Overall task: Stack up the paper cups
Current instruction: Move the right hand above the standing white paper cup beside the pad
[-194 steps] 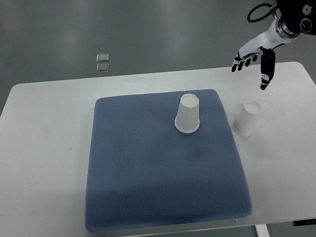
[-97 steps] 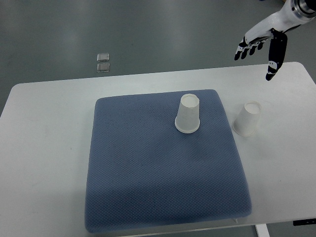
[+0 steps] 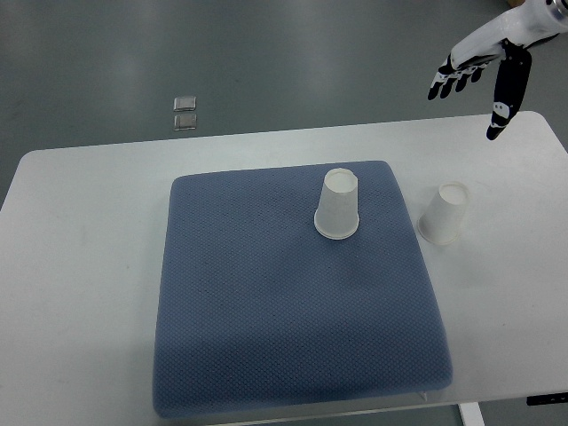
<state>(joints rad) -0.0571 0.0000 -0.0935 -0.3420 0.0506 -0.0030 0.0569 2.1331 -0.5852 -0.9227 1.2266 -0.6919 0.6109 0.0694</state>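
A white table [image 3: 80, 266] is seen from above, most of its middle covered by a blue-grey quilted mat [image 3: 284, 328]. One paper cup [image 3: 338, 205] is stood upside down on the mat near its far right corner, the wide rim resting on the fabric. A second paper cup [image 3: 444, 213] is placed upside down on the bare tabletop just beside the mat's right edge, tilted slightly in this view and apart from the first. The right hand [image 3: 484, 71] is held in the air at the upper right corner, above the table's far edge and well apart from both cups; its dark-tipped fingers [image 3: 454, 78] are spread and nothing is gripped, with the thumb [image 3: 506, 102] pointed down toward the table. Only part of the white forearm is shown at the picture's edge. On the grey floor beyond the table, two small pale squares [image 3: 185, 112] are seen, possibly floor fittings, though they are too small to be identified.
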